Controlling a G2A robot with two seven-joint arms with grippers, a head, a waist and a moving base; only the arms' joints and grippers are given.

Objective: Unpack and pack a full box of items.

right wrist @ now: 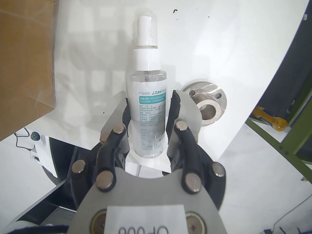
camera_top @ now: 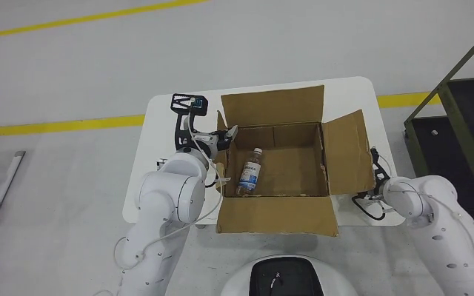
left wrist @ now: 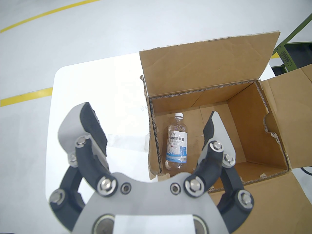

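Box (left wrist: pixel 248 132) stands open on the bench (left wrist: pixel 97 81) just ahead of my left hand (left wrist: pixel 151 116), which is spread apart; a bottle (left wrist: pixel 176 144) lies inside. My right hand (right wrist: pixel 151 104) is closing on a spray bottle (right wrist: pixel 146 83).

The box (camera_top: pixel 296 172) sits in the middle of the surface (camera_top: pixel 348 92), and a bottle (camera_top: pixel 251 171) lies inside it along its left wall. The left hand (camera_top: pixel 228 136) hangs over that wall, on the side of the surface's left edge. Near the right edge, past the box's right flap, the right hand (right wrist: pixel 151 98) is closing on a spray bottle (right wrist: pixel 146 83), and a metal flange (right wrist: pixel 207 103) lies on the surface just beside it.
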